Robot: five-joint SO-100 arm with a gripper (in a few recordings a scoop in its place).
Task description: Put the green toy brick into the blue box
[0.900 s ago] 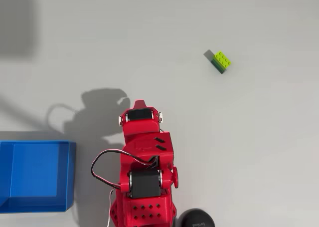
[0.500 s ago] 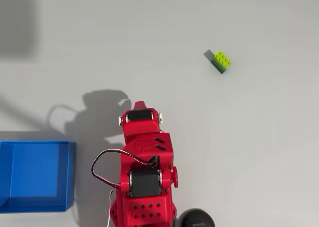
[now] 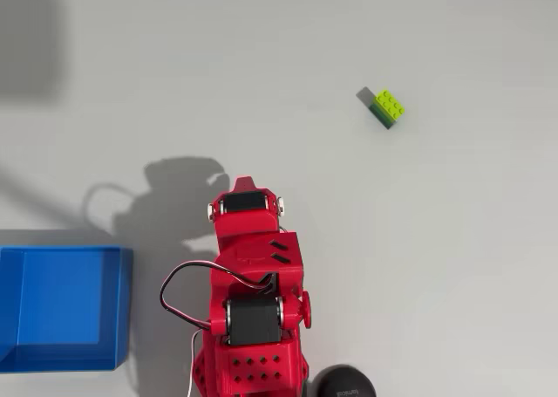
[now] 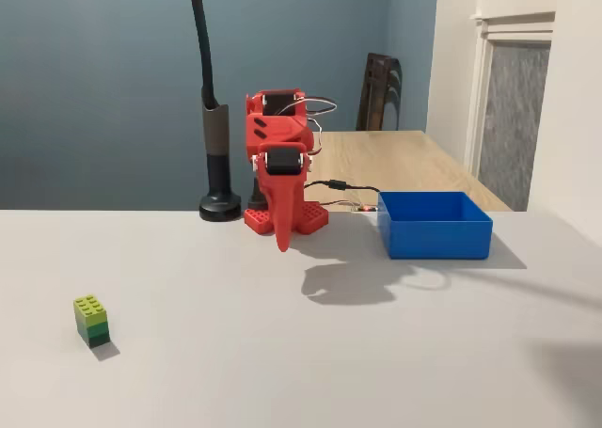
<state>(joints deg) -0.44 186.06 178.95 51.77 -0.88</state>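
still, green toy brick (image 3: 386,108) unmoved, red arm (image 3: 251,284) unchanged, blue box (image 3: 61,307) empty

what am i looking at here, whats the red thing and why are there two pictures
The red thing is a small robot arm standing on a pale table. Both pictures show the same moment from two cameras. One looks straight down from above; the other stands at table level, facing the arm from across the table.

The arm is folded up near its base, and its fingers point down at the table with nothing held. Whether they are open or shut is hard to tell.

Two things lie on the table. A tiny green toy brick sits by itself, well away from the arm. A blue box stands beside the arm's base; what shows of its inside is bare. A black lamp or camera stand rises behind the arm.
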